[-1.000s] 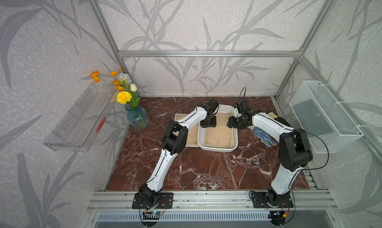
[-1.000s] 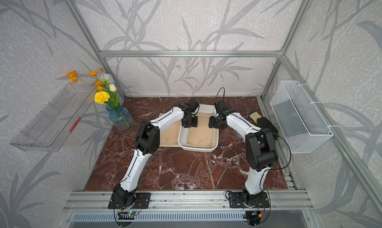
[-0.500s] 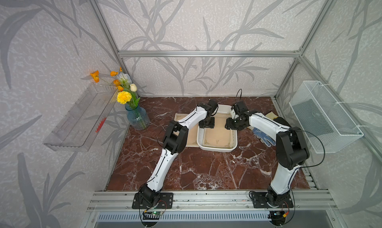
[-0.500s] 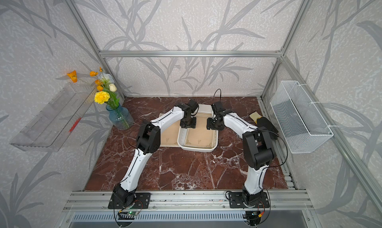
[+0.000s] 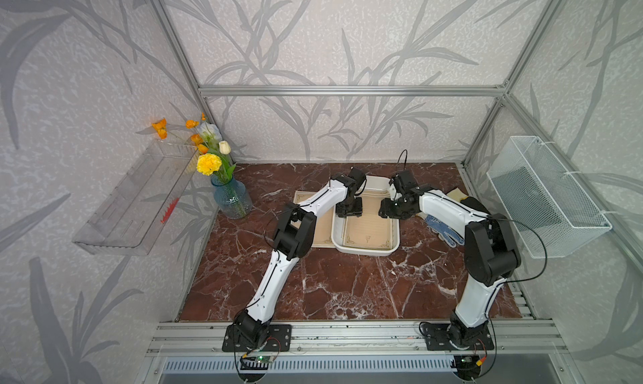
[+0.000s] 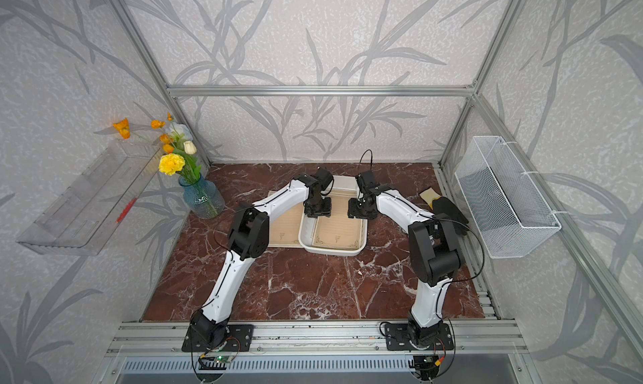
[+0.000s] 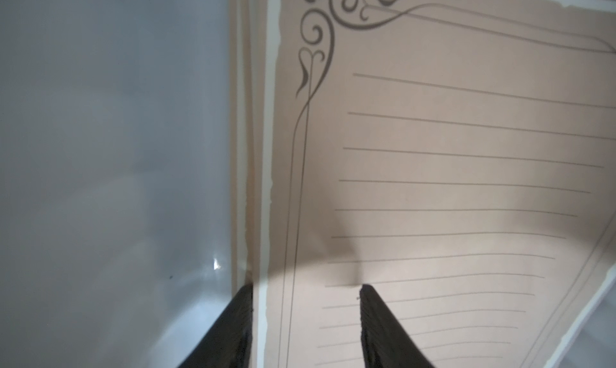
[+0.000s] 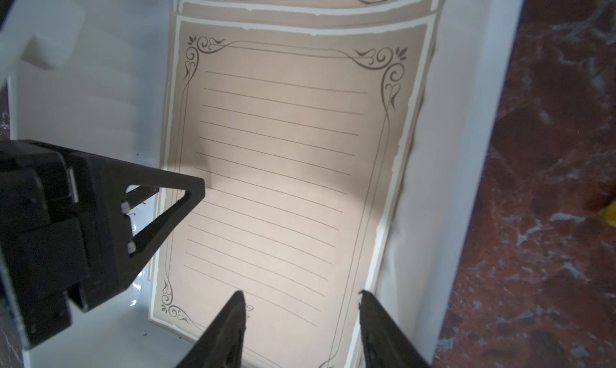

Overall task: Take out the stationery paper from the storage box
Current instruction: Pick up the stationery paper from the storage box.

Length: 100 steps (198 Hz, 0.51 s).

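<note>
The storage box [image 5: 360, 250] is a shallow white tray at mid table in both top views, its wall close in the right wrist view [image 8: 466, 149]. Several sheets of tan stationery paper [image 5: 367, 231] lie stacked in it, slightly fanned [image 8: 283, 149]. One more sheet [image 6: 283, 232] lies on the table left of the box. My left gripper [image 5: 349, 211] is open and low over the stack's left edge [image 7: 306, 288], one tip on the paper [image 7: 450, 183], one at its border. My right gripper [image 5: 391, 211] is open over the stack's right edge [image 8: 300, 293]. The left gripper's fingers [image 8: 195, 188] show there too.
A blue glass vase [image 5: 231, 198] of flowers stands at the back left. A clear shelf [image 5: 139, 205] hangs on the left wall, a white wire basket [image 5: 542, 198] on the right wall. Gloves [image 5: 445, 227] lie right of the box, under my right arm.
My right gripper has shifted slightly left, over the box's right side. My left gripper has sunk a little toward the paper. The jaws keep the same width.
</note>
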{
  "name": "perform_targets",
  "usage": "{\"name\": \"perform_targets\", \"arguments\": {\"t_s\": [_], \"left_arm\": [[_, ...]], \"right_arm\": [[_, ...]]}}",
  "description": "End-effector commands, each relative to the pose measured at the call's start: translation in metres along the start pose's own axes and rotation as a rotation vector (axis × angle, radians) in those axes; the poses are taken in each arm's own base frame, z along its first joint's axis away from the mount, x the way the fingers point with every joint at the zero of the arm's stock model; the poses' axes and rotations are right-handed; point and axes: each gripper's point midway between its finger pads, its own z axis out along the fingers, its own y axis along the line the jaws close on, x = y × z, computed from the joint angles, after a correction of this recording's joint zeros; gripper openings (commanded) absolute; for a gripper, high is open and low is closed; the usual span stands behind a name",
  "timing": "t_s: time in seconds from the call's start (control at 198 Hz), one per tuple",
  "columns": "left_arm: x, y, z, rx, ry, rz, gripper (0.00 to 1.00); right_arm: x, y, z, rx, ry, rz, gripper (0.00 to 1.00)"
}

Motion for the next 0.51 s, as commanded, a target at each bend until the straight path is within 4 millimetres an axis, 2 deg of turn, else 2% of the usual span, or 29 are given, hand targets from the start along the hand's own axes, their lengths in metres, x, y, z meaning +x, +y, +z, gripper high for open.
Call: {"name": "perform_targets", "arguments": {"t_s": [0.0, 0.273, 0.5], "left_arm": [[-0.008, -0.011, -0.032, 0.062, -0.059, -0.024, 0.51], [-0.01, -0.02, -0.043, 0.113, -0.078, -0.039, 0.47], [-0.011, -0.032, -0.05, 0.19, -0.088, -0.06, 0.33]], "right_arm": [[0.001, 0.005, -0.001, -0.006, 0.005, 0.002, 0.55], [0.002, 0.005, -0.001, -0.005, 0.007, 0.0, 0.55], [0.001, 0.006, -0.003, -0.007, 0.0, 0.001, 0.55]]}}
